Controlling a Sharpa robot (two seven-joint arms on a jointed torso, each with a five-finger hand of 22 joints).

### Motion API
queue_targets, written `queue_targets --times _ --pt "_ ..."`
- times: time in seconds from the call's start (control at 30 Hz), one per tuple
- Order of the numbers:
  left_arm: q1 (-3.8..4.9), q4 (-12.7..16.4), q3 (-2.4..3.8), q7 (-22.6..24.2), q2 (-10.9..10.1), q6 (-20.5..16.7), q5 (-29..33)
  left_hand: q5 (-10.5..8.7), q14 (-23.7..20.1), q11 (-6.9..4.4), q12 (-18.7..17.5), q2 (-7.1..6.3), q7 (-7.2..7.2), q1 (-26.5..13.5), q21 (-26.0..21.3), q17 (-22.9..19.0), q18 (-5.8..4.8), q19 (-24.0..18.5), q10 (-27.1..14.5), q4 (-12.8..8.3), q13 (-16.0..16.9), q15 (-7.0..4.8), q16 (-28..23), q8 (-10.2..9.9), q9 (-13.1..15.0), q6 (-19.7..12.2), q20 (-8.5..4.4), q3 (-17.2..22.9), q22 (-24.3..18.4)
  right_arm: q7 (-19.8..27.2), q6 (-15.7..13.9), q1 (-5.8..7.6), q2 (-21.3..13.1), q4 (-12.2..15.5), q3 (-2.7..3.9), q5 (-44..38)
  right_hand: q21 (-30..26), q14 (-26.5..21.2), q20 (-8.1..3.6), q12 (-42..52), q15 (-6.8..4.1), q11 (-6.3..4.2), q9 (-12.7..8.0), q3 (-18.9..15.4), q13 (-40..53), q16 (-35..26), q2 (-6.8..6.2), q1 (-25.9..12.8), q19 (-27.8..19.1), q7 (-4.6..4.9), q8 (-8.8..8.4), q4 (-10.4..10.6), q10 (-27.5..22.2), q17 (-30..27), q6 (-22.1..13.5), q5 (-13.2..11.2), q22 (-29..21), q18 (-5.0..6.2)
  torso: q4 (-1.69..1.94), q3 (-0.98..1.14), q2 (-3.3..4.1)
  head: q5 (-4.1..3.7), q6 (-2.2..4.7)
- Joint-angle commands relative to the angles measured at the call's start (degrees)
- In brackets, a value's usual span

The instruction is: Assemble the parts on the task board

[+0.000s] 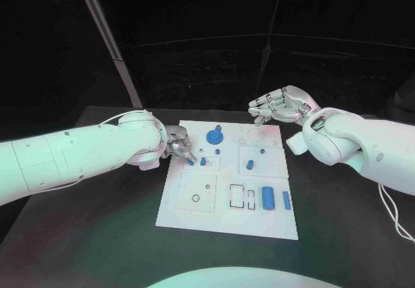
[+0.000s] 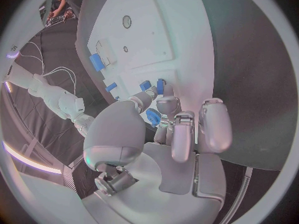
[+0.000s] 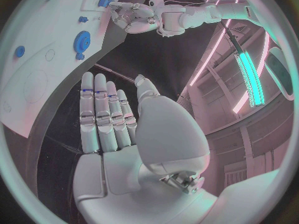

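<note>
The white task board (image 1: pixel 226 210) lies mid-table. My left hand (image 1: pixel 179 147) hovers low over the board's left side, pinching a small blue peg (image 1: pixel 190 161) at its fingertips. In the left wrist view that hand (image 2: pixel 168 134) holds the peg (image 2: pixel 161 86) between thumb and finger, just beside another blue peg (image 2: pixel 145 85) that stands in the board (image 2: pixel 149 25). My right hand (image 1: pixel 278 105) is raised above the board's far right corner and holds nothing. In its wrist view the right hand (image 3: pixel 109 129) has its fingers stretched out side by side and the thumb apart.
On the board sit a blue gear (image 1: pixel 214 138), a standing peg (image 1: pixel 203 161), a slanted peg (image 1: pixel 250 164), a thick blue cylinder (image 1: pixel 268 198) and a thin bar (image 1: pixel 286 200). Black table (image 1: pixel 95 240) surrounds the board. A slanted pole (image 1: pixel 117 54) rises at the back left.
</note>
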Motion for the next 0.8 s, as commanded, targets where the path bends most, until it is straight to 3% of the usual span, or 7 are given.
queue_targets --times 0.03,0.37,0.8 --pt "-0.18 0.91 -0.1 0.34 -0.5 -2.69 -0.26 0.44 6.05 0.0 0.35 0.15 -0.32 0.69 0.39 15.1 -0.28 0.52 0.63 -5.47 0.12 -0.25 0.19 0.42 0.13 0.03 0.03 5.79 0.12 0.66 0.41 0.09 0.02 0.11 0.03 0.02 -0.2 -0.36 0.34 -0.19 -0.06 -0.01 0.09 0.05 -0.05 -0.32 0.47 -0.02 0.01 -0.09 0.17 -0.39 -0.36 -0.1 -0.45 0.12 -0.06 0.21 0.04 -0.03 -0.01 0.06 -0.04" --pt "-0.49 3.56 -0.1 1.46 -2.41 -7.16 -0.26 1.51 6.05 -0.14 0.5 -0.33 -0.43 0.64 0.87 15.1 -0.43 0.91 1.11 -5.6 0.28 -0.39 0.19 0.88 0.22 0.25 -0.12 6.62 0.83 0.72 0.45 0.09 0.02 0.01 0.03 0.02 -0.24 -0.36 0.35 -0.18 -0.05 0.0 0.09 0.04 -0.07 -0.34 0.5 -0.03 0.02 -0.08 0.19 -0.4 -0.37 -0.1 -0.47 0.1 -0.08 0.21 0.09 0.01 -0.08 0.17 -0.15" --pt "-1.38 3.63 -0.11 1.52 -2.62 -8.29 -1.17 1.66 6.05 -0.16 0.4 -0.44 -0.45 0.62 0.93 15.1 -0.44 0.96 1.13 -5.62 0.14 -0.42 0.19 0.98 0.24 0.28 -0.15 6.78 0.91 0.73 0.52 0.09 -0.03 -0.08 0.03 0.02 -0.24 -0.36 0.35 -0.18 -0.05 0.0 0.09 0.04 -0.07 -0.34 0.5 -0.03 0.02 -0.08 0.19 -0.4 -0.37 -0.1 -0.47 0.1 -0.08 0.21 -0.01 -0.01 -0.02 0.16 -0.16"
